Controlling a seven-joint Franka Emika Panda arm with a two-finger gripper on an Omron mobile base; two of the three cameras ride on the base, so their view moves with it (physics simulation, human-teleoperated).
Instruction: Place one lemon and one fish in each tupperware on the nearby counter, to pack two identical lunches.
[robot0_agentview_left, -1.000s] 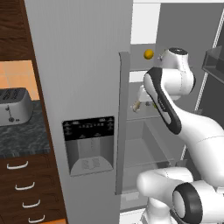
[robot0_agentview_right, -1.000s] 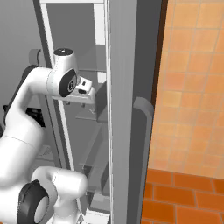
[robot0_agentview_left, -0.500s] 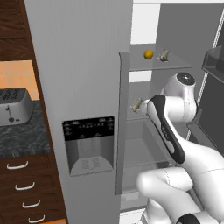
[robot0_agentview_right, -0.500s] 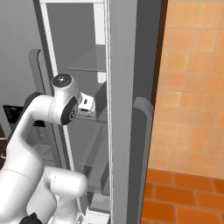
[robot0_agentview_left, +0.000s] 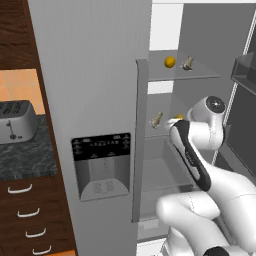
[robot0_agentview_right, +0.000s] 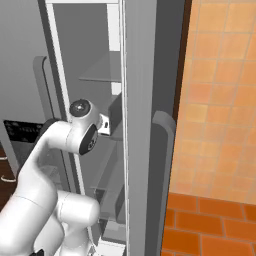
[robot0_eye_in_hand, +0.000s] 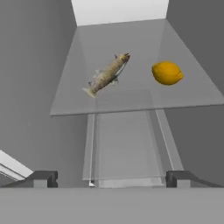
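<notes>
A fish (robot0_eye_in_hand: 107, 74) and a lemon (robot0_eye_in_hand: 166, 73) lie side by side on a glass fridge shelf (robot0_eye_in_hand: 131, 94), ahead of the claw (robot0_eye_in_hand: 111, 178) and apart from it, fish left, lemon right. The claw is released, its tips spread wide and holding nothing.

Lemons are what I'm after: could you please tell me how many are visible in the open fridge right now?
2. One lemon sits on the upper shelf beside a fish; the other lemon lies on the lower shelf, partly behind the arm in the left base view. More may be hidden.
</notes>
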